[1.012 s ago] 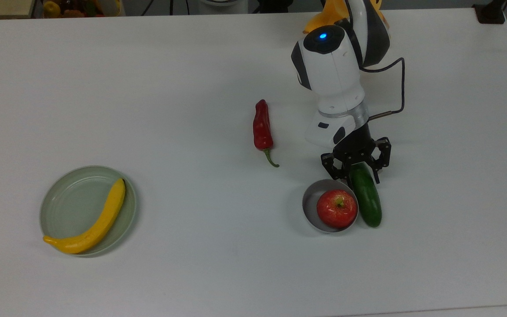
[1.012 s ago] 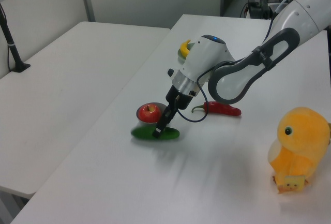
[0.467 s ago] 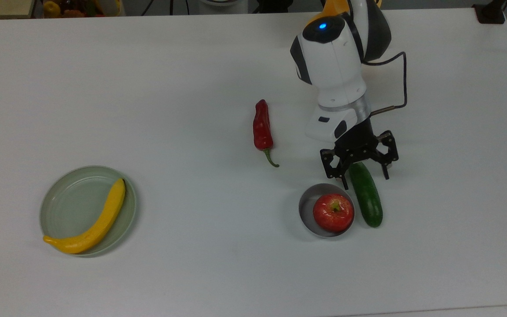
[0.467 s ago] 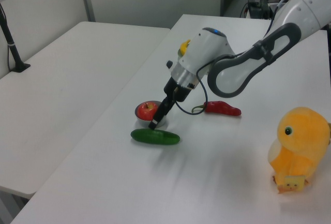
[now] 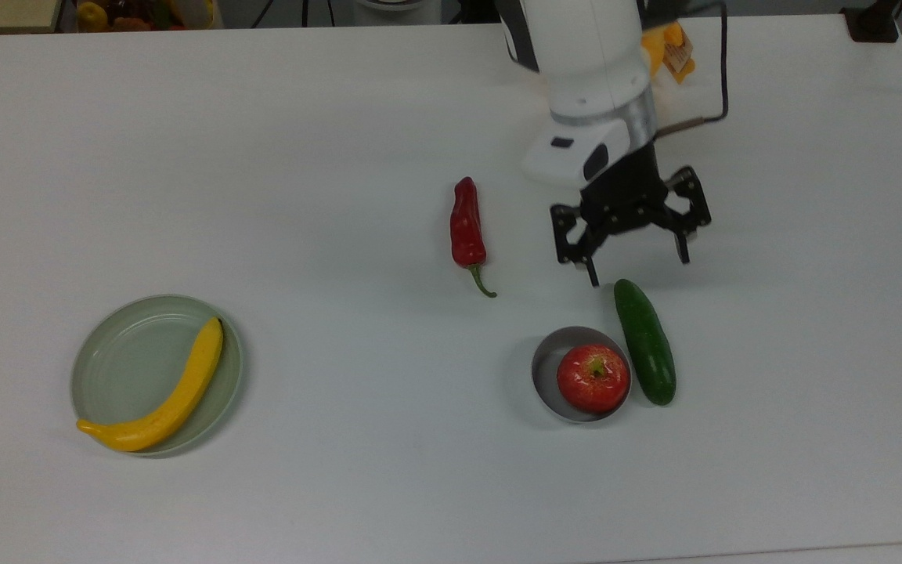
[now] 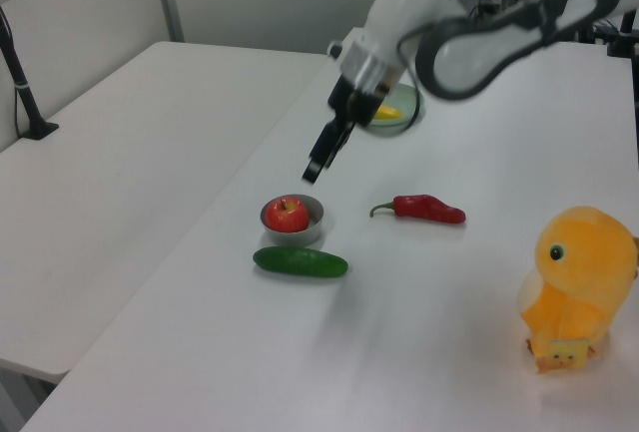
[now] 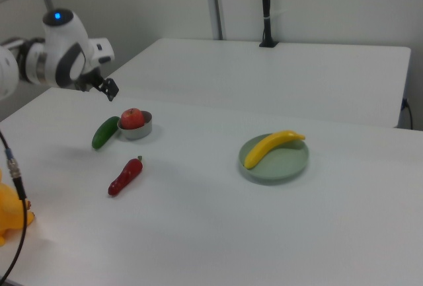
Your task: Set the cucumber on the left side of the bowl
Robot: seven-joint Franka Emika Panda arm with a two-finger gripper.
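Note:
The dark green cucumber (image 5: 645, 341) lies flat on the white table, right beside the small grey bowl (image 5: 546, 368) on the top view's right. A red apple (image 5: 593, 378) sits inside the bowl. In the left view the cucumber (image 6: 300, 261) rests just in front of the bowl (image 6: 312, 222); in the right view the cucumber (image 7: 104, 132) is on the bowl's (image 7: 140, 131) left. My gripper (image 5: 637, 268) hangs open and empty in the air above the cucumber's far end; it also shows raised in the left view (image 6: 318, 165) and in the right view (image 7: 110, 90).
A red chilli (image 5: 467, 230) lies on the top view's left of the gripper. A pale green plate (image 5: 118, 352) with a yellow banana (image 5: 169, 394) is far off on the top view's left. A yellow plush chick (image 6: 577, 285) stands at the left view's right.
My gripper has let go of the cucumber, opened and risen away from it, moving toward the table's far side. The cucumber stays beside the bowl.

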